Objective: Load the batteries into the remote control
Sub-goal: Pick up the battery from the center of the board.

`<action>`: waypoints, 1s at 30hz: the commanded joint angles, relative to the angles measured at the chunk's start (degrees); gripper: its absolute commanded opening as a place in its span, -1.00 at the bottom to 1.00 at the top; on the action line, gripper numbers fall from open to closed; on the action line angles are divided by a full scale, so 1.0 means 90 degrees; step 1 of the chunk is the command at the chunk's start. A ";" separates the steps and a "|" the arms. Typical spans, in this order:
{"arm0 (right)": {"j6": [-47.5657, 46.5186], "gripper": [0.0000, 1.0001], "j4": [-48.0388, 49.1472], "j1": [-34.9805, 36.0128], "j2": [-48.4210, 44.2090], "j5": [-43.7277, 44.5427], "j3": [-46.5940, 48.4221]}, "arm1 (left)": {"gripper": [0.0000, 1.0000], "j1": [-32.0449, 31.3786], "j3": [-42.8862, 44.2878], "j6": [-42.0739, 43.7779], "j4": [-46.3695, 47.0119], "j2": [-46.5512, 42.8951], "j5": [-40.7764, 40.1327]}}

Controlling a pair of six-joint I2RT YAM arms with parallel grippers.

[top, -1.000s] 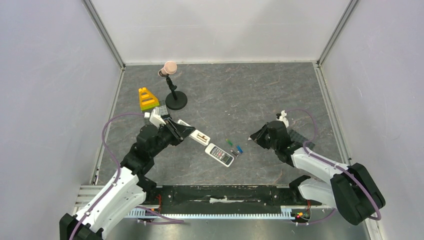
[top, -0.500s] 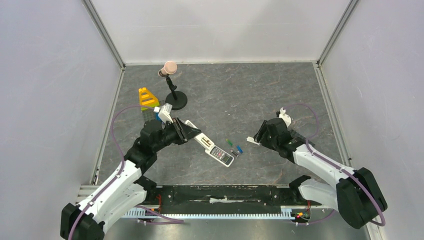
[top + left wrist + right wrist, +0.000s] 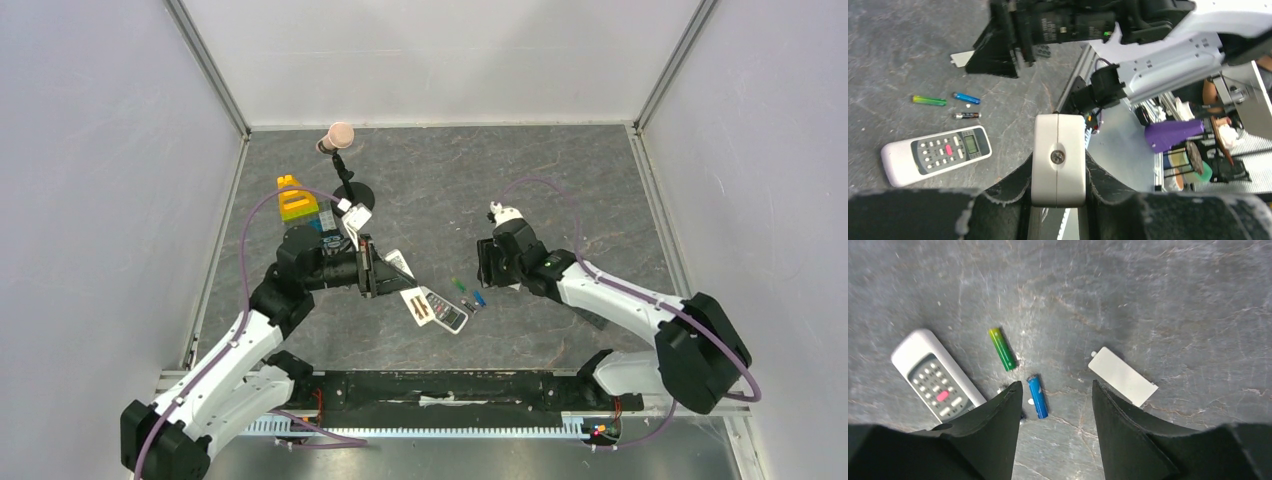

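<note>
We see the remote control (image 3: 446, 313) lying face up on the grey table (image 3: 560, 180), a little left of centre and toward the near side, set on a slant. With its dark button face and small display upward, its battery compartment is hidden from us.

The batteries lie loose on the table just right of the remote control, and none of them touches it. The green battery (image 3: 1002, 348) is the farthest, the blue battery (image 3: 1037, 396) lies to its right and nearer, and the dark battery (image 3: 966, 115) is closest to the remote. A thin white cover plate (image 3: 1122, 376) lies flat to the right of the blue one, apart from it.

The left gripper (image 3: 1058, 172) is clamped on the end of a white remote (image 3: 1058, 145), holding it off the table. In the top view its free end overlaps the far-left end of the remote control, and we cannot tell whether they touch. Dark slots show on it, but we cannot tell whether anything sits in them.

The right gripper (image 3: 1055, 385) hangs above the batteries with its jaws wide apart, empty, and the blue battery shows between its fingers.

At the far left stand a yellow-green block toy (image 3: 295, 200) and a black stand (image 3: 352, 196) with a pink ball on top
</note>
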 commanded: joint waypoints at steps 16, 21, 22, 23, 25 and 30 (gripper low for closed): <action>-0.1215 -0.13 0.0335 0.1145 0.1796 0.0328 0.1291 | -0.96 0.0012 0.0284 0.0603 0.0199 -0.0391 0.0289; -0.1307 -0.15 0.0338 0.1183 0.1980 0.0238 0.1312 | -0.96 0.0012 0.0250 0.0592 0.0187 -0.0457 0.0291; -0.1299 -0.15 0.0309 0.1192 0.1938 0.0180 0.1299 | -0.96 0.0011 0.0242 0.0590 0.0182 -0.0462 0.0282; -0.1288 -0.15 0.0269 0.1195 0.1899 0.0123 0.1281 | -0.96 0.0012 0.0234 0.0594 0.0168 -0.0468 0.0257; -0.1307 -0.16 0.0076 0.1214 0.1767 -0.0093 0.1259 | -0.96 0.0011 0.0218 0.0590 0.0168 -0.0469 0.0224; -0.1495 -0.46 -0.0340 0.1292 0.1457 -0.0443 0.1041 | -0.96 0.0009 0.0217 0.0604 0.0139 -0.0466 0.0190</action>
